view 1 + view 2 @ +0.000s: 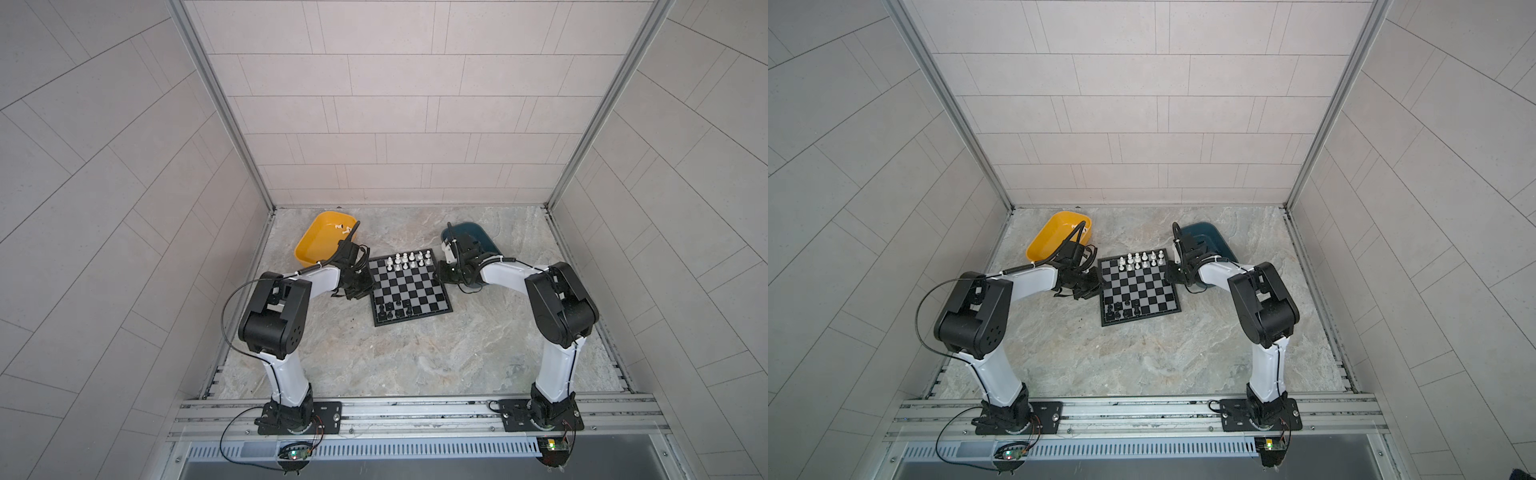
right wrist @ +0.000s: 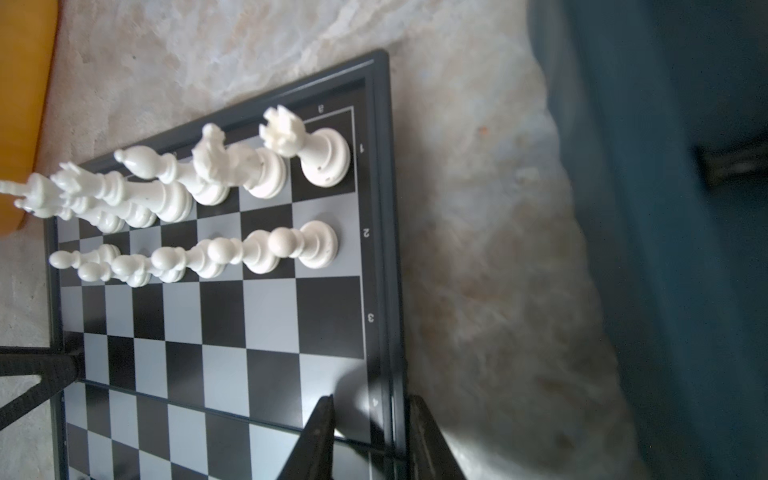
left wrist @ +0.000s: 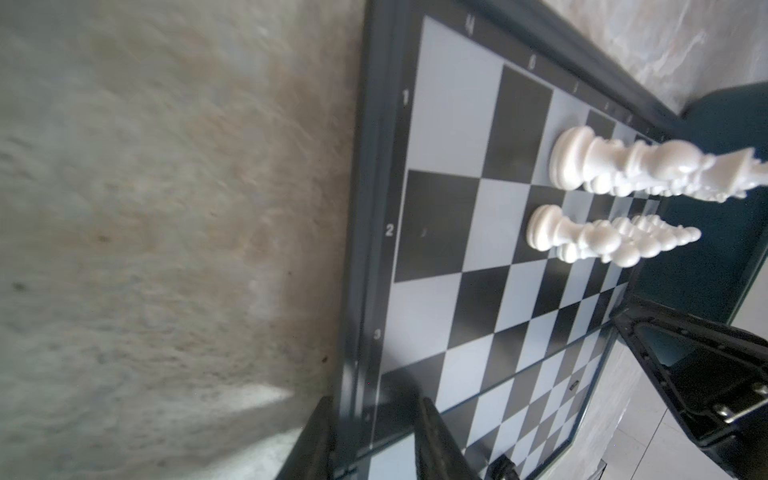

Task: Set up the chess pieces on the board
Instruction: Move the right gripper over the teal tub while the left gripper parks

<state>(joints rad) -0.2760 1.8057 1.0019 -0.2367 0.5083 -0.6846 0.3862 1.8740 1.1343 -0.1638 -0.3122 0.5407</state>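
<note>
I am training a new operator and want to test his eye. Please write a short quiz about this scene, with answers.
1. True or false: in both top views, the white pieces stand at the far end of the board.
2. Which tray lies to the right of the board in both top views? A. yellow tray B. teal tray C. red tray
3. Fill in: the jaws of the left gripper stand on either side of the board's ___.

Key: 1 true; 2 B; 3 edge.

board (image 2: 270,320) border printed 1, 2, 3, letter a
</note>
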